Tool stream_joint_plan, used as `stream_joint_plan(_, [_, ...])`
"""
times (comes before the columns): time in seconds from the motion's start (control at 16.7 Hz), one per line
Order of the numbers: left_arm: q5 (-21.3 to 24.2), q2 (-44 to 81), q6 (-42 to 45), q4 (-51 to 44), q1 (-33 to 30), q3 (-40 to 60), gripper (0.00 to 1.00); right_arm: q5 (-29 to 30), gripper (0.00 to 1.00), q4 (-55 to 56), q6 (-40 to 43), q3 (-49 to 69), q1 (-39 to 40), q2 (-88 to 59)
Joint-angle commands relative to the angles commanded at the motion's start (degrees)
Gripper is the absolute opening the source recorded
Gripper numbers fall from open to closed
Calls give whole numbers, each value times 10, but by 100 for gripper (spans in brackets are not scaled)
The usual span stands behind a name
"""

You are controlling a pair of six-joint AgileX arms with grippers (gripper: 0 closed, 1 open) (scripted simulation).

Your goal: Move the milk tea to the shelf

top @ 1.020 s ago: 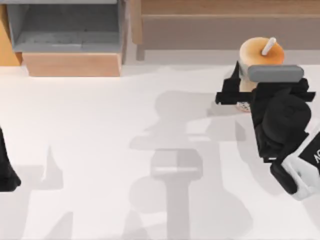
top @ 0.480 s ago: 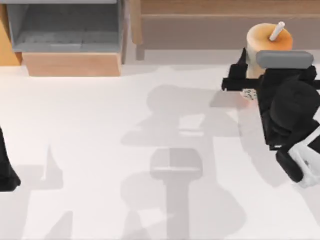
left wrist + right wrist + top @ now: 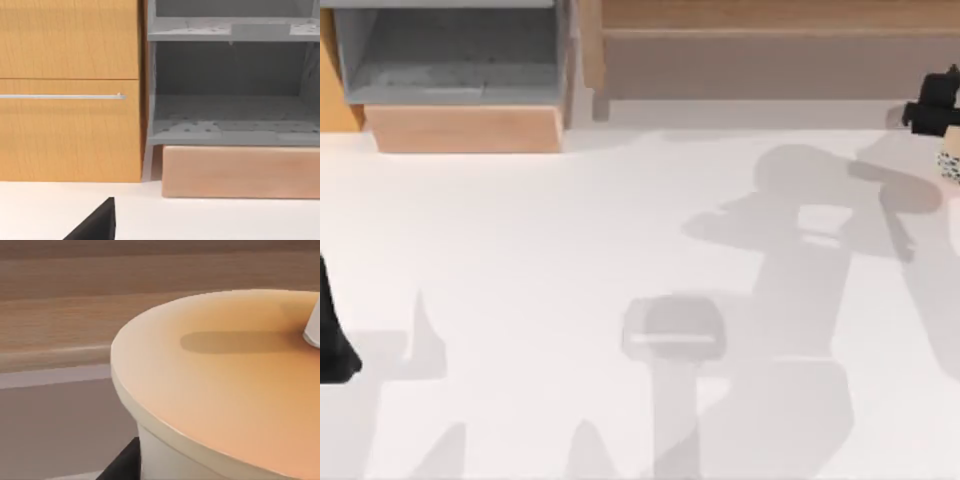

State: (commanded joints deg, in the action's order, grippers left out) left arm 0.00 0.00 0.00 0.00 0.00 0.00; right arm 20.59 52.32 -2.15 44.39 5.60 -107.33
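The milk tea [image 3: 235, 390] sits right under my right wrist camera: its flat orange top is turned up at me and the straw [image 3: 313, 330] stands out of it, so I judge its long axis to be upright. From above, a speckled bit of its base [image 3: 950, 165] shows at the table's [image 3: 620, 230] far right edge, near the back, just in front of the long wooden board [image 3: 760, 50] that runs along there. My right fingers [image 3: 932, 100] are right against it, one dark tip beside the cup wall under the rim in the wrist view. I take them to be closed on the cup, carrying it clear of the table.

The grey shelf [image 3: 450, 60] is at the back left, well apart from the cup and across the whole table from it. Getting there would mean a long sideways carry to the left with the cup kept upright. My left arm [image 3: 335, 335] is parked at the left edge. It faces the shelf and is much nearer to it, but my right arm has the cup.

Half a second ago the cup and my right arm were further in from the right edge, with the whole orange top visible from above. Both have since slid rightward, and their shadow on the table has moved right with them.
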Motion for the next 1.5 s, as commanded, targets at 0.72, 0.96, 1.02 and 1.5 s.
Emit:
stream_joint_plan(0.72, [0,0,0,0,0,0,100,-233,0,-366,5,189,-253,37])
stream_joint_plan(0.96, [0,0,0,0,0,0,100,-332,0,-388,24,289,-278,45])
stream_joint_plan(1.02, [0,0,0,0,0,0,100,-352,0,-385,29,315,-279,44])
stream_joint_plan(1.5, [0,0,0,0,0,0,100,-412,0,-364,41,394,-275,10])
